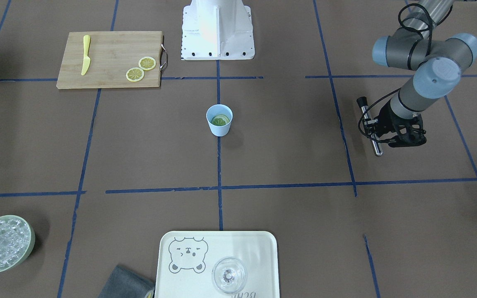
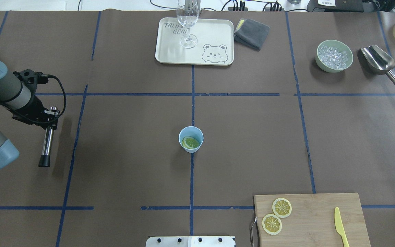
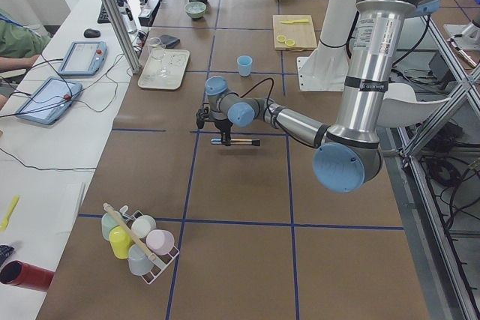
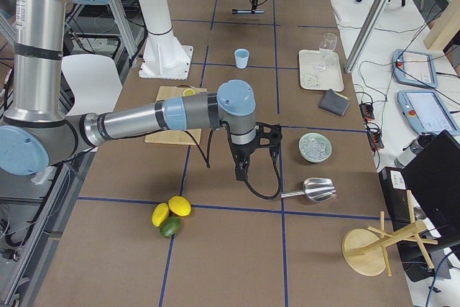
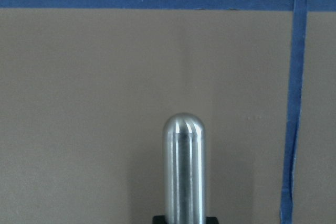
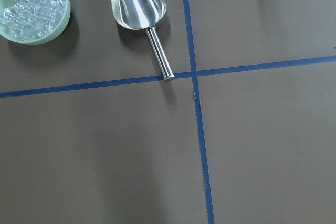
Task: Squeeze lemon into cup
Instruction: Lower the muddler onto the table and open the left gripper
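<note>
The light-blue cup [image 2: 192, 131] stands at the table's middle, with one lemon slice [image 2: 190, 142] lying inside it, greenish in its shade. Two more lemon slices [image 2: 282, 207] [image 2: 272, 224] lie on the wooden cutting board [image 2: 314, 219]. Far to the cup's left, my left gripper [image 2: 45, 117] is shut on a steel muddler [image 2: 47, 144], held level above the table; its rounded end [image 5: 184, 161] shows at the lower middle of the left wrist view. My right gripper [image 4: 243, 169] hangs over the table near the ice bowl, seen only from the side, so I cannot tell its state.
A yellow knife [image 2: 340, 226] lies on the board. At the far side stand a tray [image 2: 170, 51] bearing a clear glass [image 2: 187, 24], a grey cloth [image 2: 251, 33], a green bowl of ice [image 2: 334, 56] and a steel scoop [image 2: 382, 63]. Whole citrus fruits [image 4: 171, 215] lie beyond the right arm.
</note>
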{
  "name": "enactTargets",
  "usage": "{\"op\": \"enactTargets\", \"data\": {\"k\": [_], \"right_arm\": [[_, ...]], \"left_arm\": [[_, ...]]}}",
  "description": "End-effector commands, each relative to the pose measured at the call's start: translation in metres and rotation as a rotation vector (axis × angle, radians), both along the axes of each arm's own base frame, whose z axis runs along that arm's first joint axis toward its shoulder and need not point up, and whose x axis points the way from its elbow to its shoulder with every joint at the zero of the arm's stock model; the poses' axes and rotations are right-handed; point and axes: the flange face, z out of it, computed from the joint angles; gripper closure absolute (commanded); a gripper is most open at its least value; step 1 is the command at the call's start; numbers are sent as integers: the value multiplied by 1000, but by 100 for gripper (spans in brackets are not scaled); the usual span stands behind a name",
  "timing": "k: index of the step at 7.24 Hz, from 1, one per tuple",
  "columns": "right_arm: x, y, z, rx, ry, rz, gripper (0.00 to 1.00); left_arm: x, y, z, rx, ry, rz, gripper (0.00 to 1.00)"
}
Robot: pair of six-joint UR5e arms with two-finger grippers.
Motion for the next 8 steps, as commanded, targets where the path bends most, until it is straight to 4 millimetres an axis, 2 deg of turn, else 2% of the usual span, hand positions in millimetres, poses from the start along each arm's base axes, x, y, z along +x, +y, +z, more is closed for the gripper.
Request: {"op": "enactTargets", "data": {"k": [1,4,5,6,8], "right_arm": [[0,0,1,-3,2,-2,0],[0,0,1,-2,1,1,0],[0,0,1,-2,1,-1,0],[0,0,1,-2,1,1,0],[0,-1,0,-3,1,1,0]], "left_arm": [[12,0,-1,32,-25,3,100],[18,4,1,33,-30,14,100],[18,4,4,27,-33,14,48],[18,4,5,24,-36,10,0],[15,4,-2,34,-24,6,0]]}}
